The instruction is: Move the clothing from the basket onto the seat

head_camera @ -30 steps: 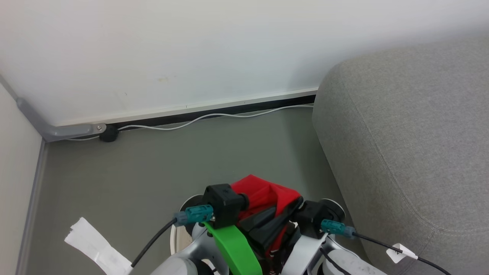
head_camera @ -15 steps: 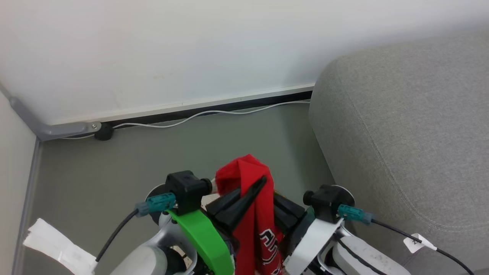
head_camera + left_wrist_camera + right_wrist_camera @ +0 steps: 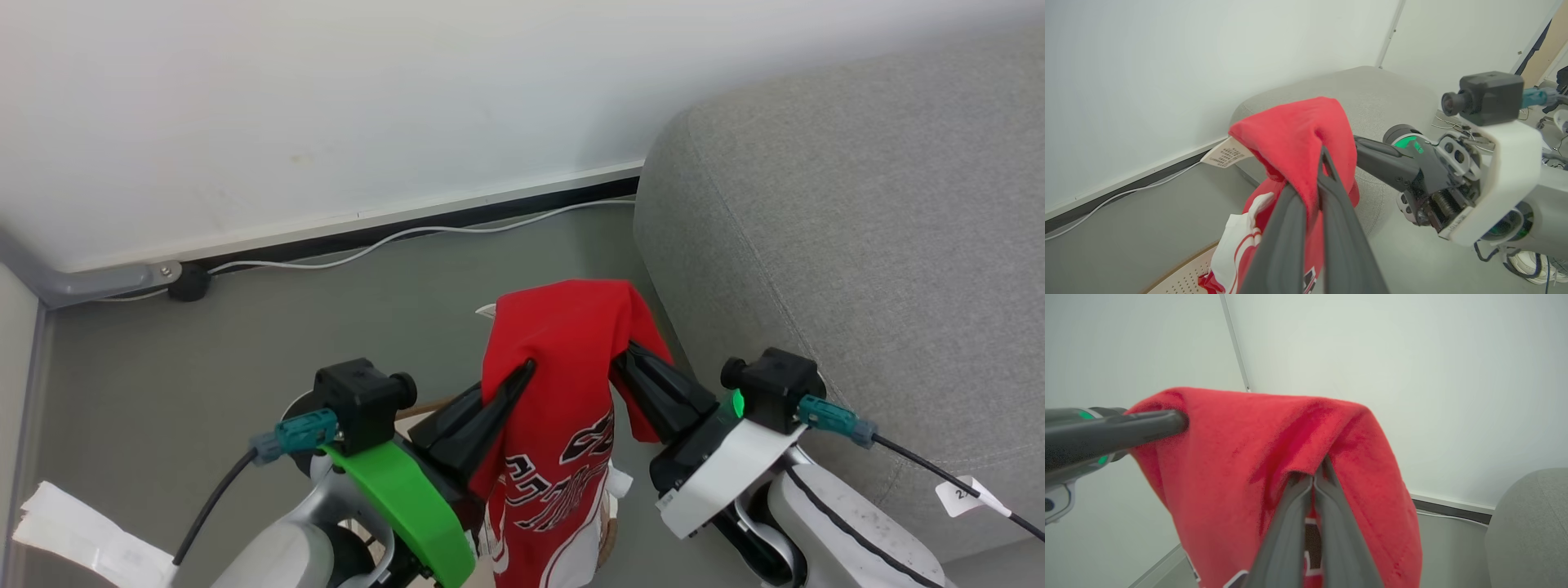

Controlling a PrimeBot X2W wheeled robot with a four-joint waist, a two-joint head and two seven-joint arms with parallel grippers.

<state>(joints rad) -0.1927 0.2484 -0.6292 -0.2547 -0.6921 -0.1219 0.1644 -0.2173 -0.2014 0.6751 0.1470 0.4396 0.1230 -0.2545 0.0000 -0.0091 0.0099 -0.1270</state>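
Note:
A bright red jersey [image 3: 563, 327] with black, white-outlined lettering hangs in the air between my two grippers. My left gripper [image 3: 526, 369] is shut on its left fold, and its fingers pinch the cloth [image 3: 1294, 130] in the left wrist view. My right gripper [image 3: 625, 351] is shut on the right fold [image 3: 1241, 457]. The jersey's lower part trails down towards the cream perforated basket [image 3: 1182, 277], whose brown rim peeks out below. The grey seat [image 3: 857, 269] stands close on the right, its rounded corner just beyond the right gripper.
A white wall runs behind, with a white cable [image 3: 392, 241] along the dark baseboard and a grey conduit [image 3: 82, 284] at the left corner. Grey floor lies between the wall and me. A white paper tag [image 3: 73, 531] hangs at the lower left.
The right gripper has risen and both grippers have spread apart, lifting the jersey up and opening its top fold between them. The head camera has shifted too.

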